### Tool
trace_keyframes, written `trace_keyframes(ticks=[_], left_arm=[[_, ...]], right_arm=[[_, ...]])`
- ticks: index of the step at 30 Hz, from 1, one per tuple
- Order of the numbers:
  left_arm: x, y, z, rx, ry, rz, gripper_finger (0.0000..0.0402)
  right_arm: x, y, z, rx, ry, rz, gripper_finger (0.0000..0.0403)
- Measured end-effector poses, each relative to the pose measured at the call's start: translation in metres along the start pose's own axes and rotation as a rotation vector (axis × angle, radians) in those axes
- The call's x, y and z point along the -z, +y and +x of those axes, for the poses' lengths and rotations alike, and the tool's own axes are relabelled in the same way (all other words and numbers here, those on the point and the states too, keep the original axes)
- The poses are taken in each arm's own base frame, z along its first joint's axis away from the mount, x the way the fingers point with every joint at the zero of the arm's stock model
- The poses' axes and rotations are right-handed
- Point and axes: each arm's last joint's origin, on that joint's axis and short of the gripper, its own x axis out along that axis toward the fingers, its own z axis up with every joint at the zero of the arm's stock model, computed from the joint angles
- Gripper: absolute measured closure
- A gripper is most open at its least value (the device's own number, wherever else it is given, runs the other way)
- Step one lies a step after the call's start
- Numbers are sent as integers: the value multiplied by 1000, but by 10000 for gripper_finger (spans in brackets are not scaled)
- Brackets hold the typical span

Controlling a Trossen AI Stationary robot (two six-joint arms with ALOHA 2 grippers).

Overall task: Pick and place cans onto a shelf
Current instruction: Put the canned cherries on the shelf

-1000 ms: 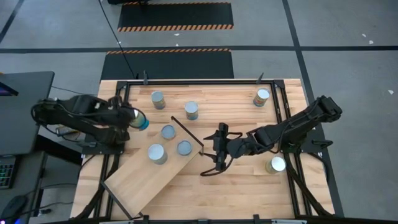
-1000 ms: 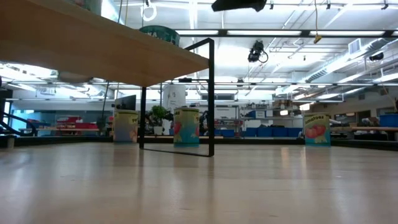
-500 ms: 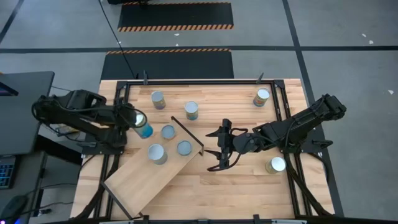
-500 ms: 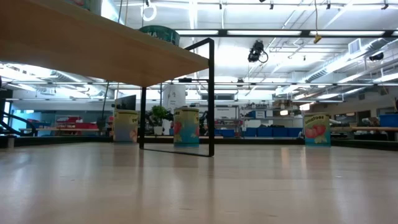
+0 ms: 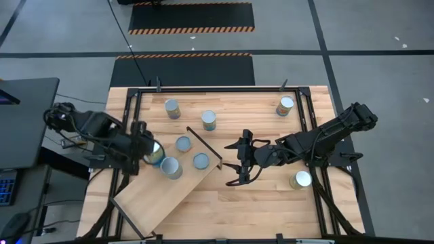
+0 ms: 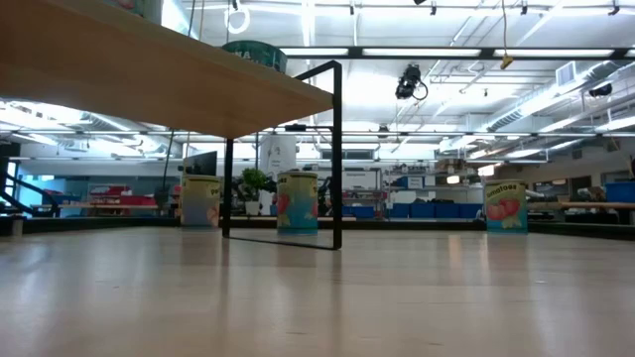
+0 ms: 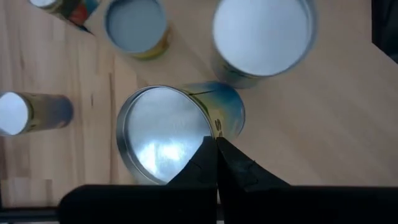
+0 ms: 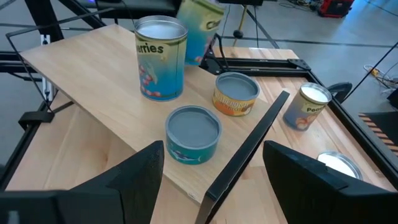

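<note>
Three cans (image 5: 183, 144) stand on the shelf (image 5: 157, 197); left gripper (image 5: 144, 150) pinches a fourth can (image 5: 155, 153) above its edge for placing, right gripper (image 5: 241, 158) waits beside, jaws spread.

The butcher-block tabletop (image 5: 271, 203) sits on a grey floor (image 5: 380, 41) — two black mats with orange-striped edges (image 5: 191, 17) lie beyond it. A dark desk (image 5: 24, 122) stands at the left side

— Any lettering you can read from your end?

— On my right wrist feed, the tall can (image 8: 160, 59) standing on the shelf (image 8: 74, 68) shows "rries", the end of a word. The small can (image 8: 306, 107) on the tabletop starts with "Pe".

— And the tilted can (image 8: 202, 31) behind?

— It has large print, but I can't make it out. On the low view, "tomatoes" is legible.
</note>
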Motion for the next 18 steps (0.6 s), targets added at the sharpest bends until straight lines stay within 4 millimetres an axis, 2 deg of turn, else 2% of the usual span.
trace_keyframes(ticks=[12,18], left_arm=[[-18,-33,23,-48,10,42,401],[-25,-43,31,-48,-1,58,401]], right_arm=[[0,0,0,0,0,-1,122],[1,1,2,0,2,-3,122]])
